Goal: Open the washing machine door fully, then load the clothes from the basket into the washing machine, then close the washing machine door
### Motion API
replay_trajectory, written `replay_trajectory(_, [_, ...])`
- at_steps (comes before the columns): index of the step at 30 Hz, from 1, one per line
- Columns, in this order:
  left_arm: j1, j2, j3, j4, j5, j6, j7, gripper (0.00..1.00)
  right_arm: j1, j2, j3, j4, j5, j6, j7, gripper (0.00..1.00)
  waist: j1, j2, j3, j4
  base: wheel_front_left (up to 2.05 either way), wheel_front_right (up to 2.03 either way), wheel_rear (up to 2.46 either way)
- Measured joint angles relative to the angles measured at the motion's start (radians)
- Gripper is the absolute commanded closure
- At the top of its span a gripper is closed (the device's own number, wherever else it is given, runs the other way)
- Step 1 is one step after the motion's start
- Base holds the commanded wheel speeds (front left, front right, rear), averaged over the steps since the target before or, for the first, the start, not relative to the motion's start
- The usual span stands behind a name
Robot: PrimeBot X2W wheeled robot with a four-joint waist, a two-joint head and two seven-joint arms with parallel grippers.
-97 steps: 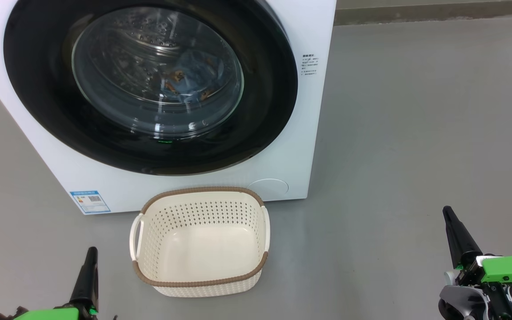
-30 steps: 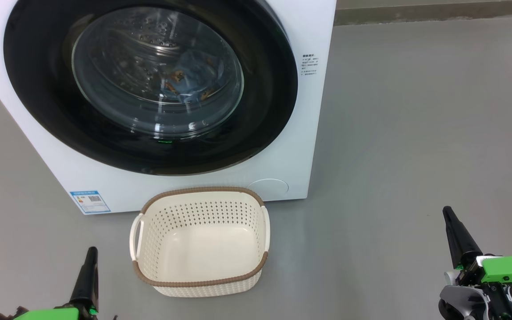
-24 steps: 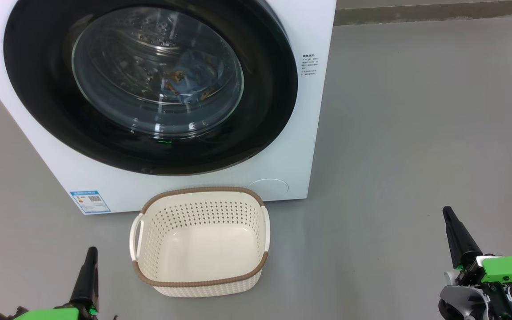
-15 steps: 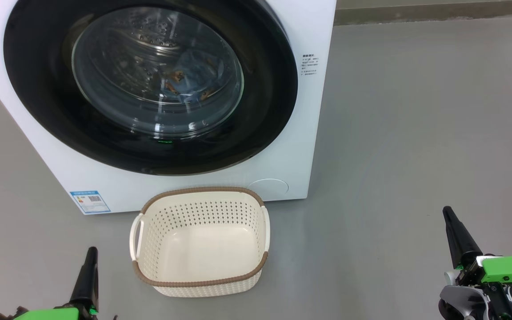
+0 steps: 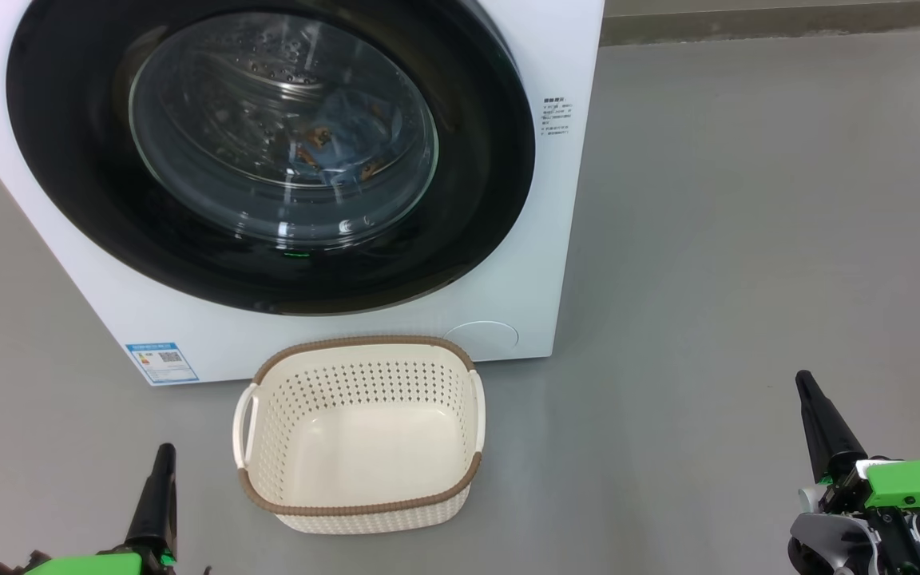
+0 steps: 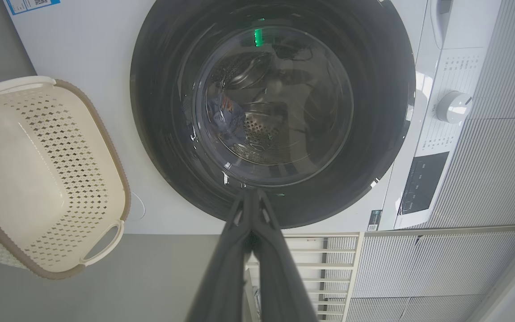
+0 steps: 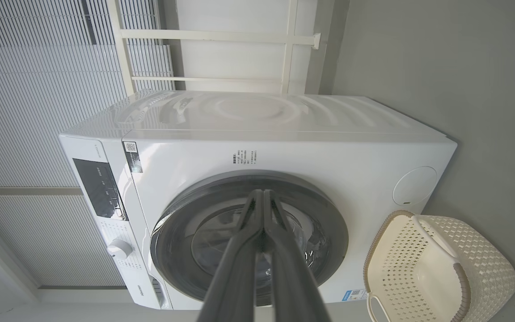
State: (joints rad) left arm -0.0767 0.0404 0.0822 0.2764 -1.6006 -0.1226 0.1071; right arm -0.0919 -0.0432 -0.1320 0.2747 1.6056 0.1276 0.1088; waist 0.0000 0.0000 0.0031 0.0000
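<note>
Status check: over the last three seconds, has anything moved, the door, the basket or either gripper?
Nothing has visibly changed. The washing machine door is shut as before, with the clothes behind its glass. The basket sits empty on the floor in front. The left gripper and right gripper are shut and low at either side.

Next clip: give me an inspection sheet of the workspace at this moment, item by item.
Surface: grey floor, smooth.
Job's things: washing machine stands on the floor; washing machine door shut; clothes lie inside the drum, seen through the door; basket empty, on the floor just in front of the machine.
Clutter: nothing seen.
Hands: left hand shut, holding nothing, apart from the basket; right hand shut, holding nothing, well to the basket's right.
Cables: nothing seen.
Surroundings: ribbed wall panels and a white rail frame behind the machine.
</note>
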Motion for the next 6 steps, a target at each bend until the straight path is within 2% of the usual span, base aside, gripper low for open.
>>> replay_trajectory(6, [0.0,0.0,0.0,0.0,0.0,0.0,0.0,1.0,0.0,0.0,0.0,0.0,0.0,0.0,0.0,1.0,0.0,0.0,0.0,0.0,0.0,0.0,0.0])
